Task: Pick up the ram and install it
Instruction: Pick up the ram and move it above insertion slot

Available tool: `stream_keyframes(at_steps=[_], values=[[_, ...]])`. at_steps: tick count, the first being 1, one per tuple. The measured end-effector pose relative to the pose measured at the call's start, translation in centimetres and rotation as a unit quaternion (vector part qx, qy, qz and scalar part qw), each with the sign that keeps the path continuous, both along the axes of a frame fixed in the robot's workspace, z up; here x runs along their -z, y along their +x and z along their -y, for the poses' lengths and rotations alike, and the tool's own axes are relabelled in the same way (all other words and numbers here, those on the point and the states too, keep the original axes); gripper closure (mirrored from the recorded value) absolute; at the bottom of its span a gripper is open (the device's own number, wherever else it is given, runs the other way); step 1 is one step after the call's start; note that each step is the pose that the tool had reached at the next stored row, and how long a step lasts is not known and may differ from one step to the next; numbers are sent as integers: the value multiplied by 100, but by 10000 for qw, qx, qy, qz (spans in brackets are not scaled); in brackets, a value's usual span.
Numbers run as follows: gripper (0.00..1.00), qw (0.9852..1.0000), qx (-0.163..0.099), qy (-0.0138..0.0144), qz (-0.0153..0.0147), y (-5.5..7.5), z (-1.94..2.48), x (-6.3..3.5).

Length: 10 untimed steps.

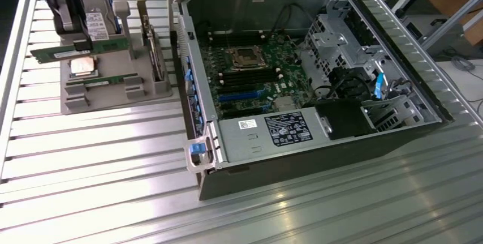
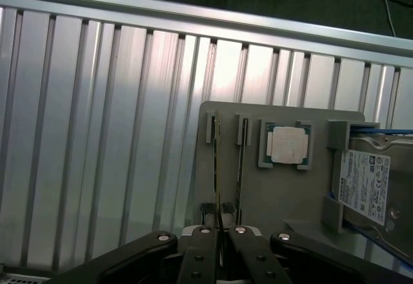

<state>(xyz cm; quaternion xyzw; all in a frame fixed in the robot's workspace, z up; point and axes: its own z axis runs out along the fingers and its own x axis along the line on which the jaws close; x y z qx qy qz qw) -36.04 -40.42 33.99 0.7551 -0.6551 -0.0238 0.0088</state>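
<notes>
- Currently I see the tool (image 1: 79, 46) at the far end of the grey holder (image 1: 113, 99), on the exterior view's left side of the counter (image 1: 90, 170).
- In the wrist view, its two fingers (image 2: 205, 248) stand close on either side of the ram (image 2: 217, 168), with almost no gap, so I read them as closed on it.
- The ram is seen there edge-on, as a thin line running away from the fingers along the holder.
- In the exterior view the ram (image 1: 47, 55) lies a little tilted, and its end reaches past the holder's edge. I cannot tell if it is fully out of its slot.
- The second ram (image 1: 113, 79) sits upright in its own slot, just beside the first one and parallel to it.
- The CPU (image 1: 81, 66) lies flat in a square pocket of the holder, between the two sticks in the exterior view.
- The drive (image 2: 368, 184) stands at the holder's edge, beyond the CPU as seen from the sticks.
- A card (image 1: 151, 46) with a metal bracket stands on edge on the holder's side nearest the case (image 1: 302, 170).
- The case lies open on the counter, well apart from the tool, and the board (image 1: 249, 68) inside faces up.
</notes>
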Motion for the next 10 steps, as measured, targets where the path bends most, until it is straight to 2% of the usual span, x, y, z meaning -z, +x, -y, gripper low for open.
stream_keyframes(at_steps=[10], values=[[87, 10000, 0, 0, 0, 0, 0, -43]])
